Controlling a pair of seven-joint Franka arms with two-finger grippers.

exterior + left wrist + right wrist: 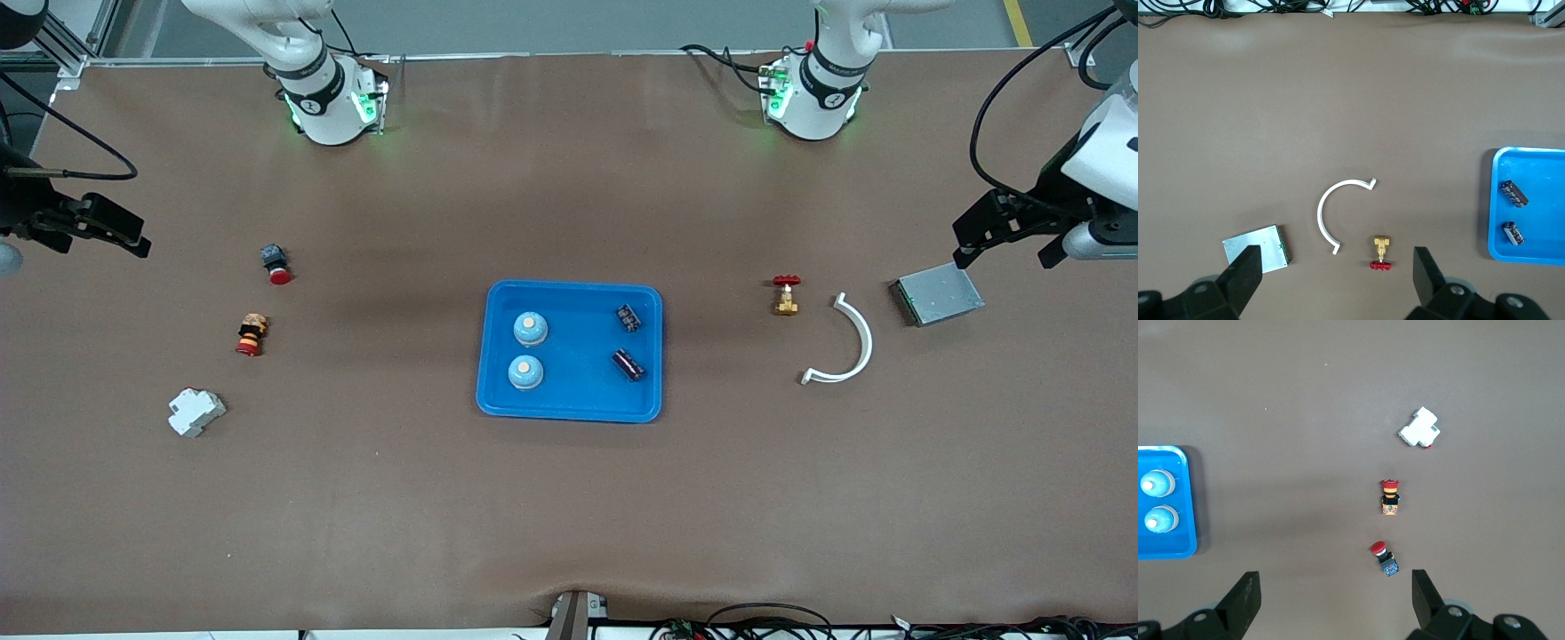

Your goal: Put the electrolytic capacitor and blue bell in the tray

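Centrally on the brown surface (569, 516) sits the blue tray (571, 404), with wide bare cloth on every side of it, most of all toward the front camera.

Inside the tray lie two blue bells (531, 328) (525, 372) toward the right arm's end and two dark electrolytic capacitors (629, 317) (629, 364) toward the left arm's end, all four apart from one another and clear of the rim.

Toward the left arm's end, well apart from the tray, are one small brass valve with a red handle (786, 295), one white curved clip (847, 342) and one grey metal plate (939, 294). Toward the right arm's end are two red-capped push buttons (275, 263) (252, 334) and one white plastic block (196, 412).

Both arms wait raised at the surface's ends. The left tool (1337, 270) hangs over the valve and plate area, fingers spread apart and empty; the right tool (1335, 590) hangs over the push buttons, fingers likewise apart and empty.

Each wrist view cuts the tray off at its edge, so the left shows only the capacitors and the right only the bells. Print on the capacitors cannot be read.
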